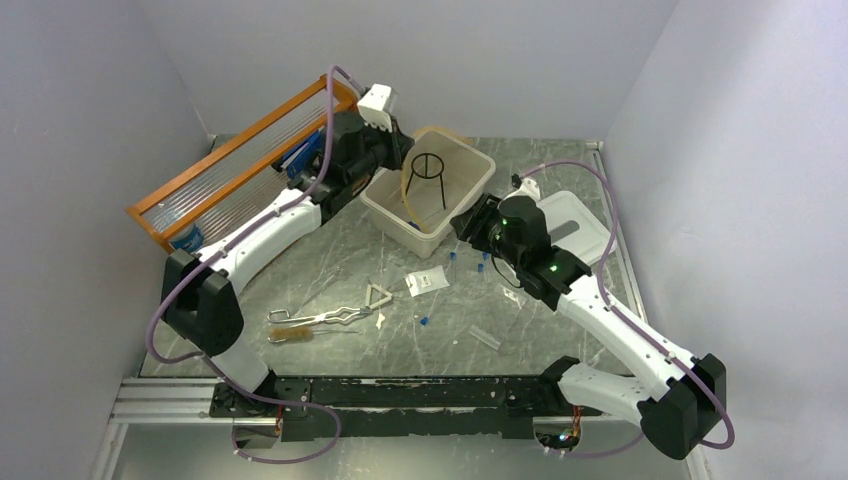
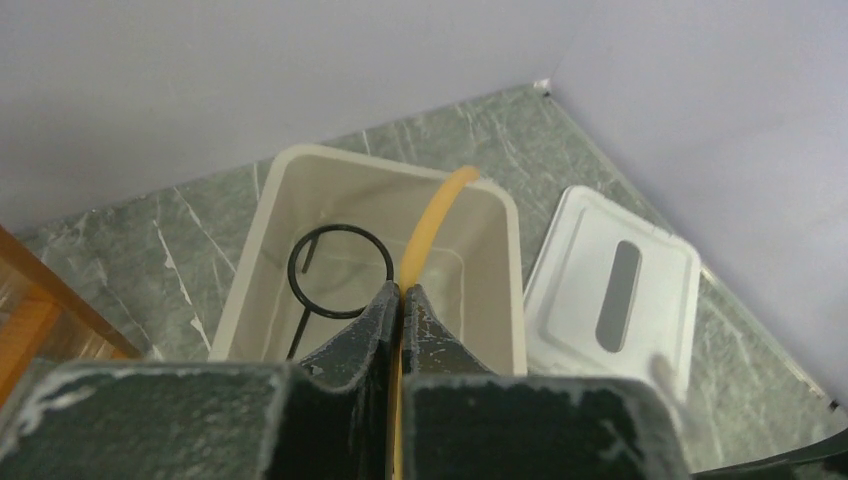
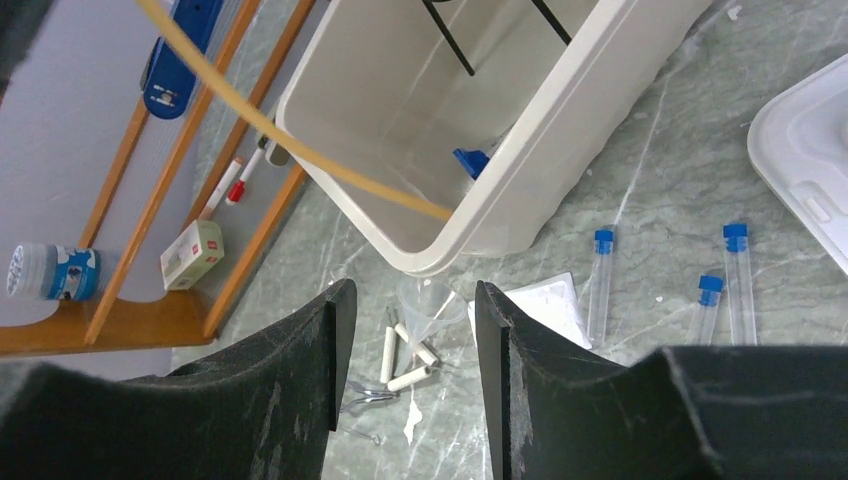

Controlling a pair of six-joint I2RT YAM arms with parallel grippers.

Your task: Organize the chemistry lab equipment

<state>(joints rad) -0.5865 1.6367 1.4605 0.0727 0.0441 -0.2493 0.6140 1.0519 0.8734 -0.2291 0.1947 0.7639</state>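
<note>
My left gripper hangs over the beige tub, shut on the tan tubing. The tubing arcs down into the tub, where the black ring tripod stands. Beside the tub's near corner my right gripper is open and holds nothing. On the table lie the metal tongs, wire triangle, bristle brush, white packet and blue-capped vials.
The tub's white lid lies at the right by the wall. The orange rack leans along the back left. A clear funnel sits by the triangle. A small blue item lies in the tub.
</note>
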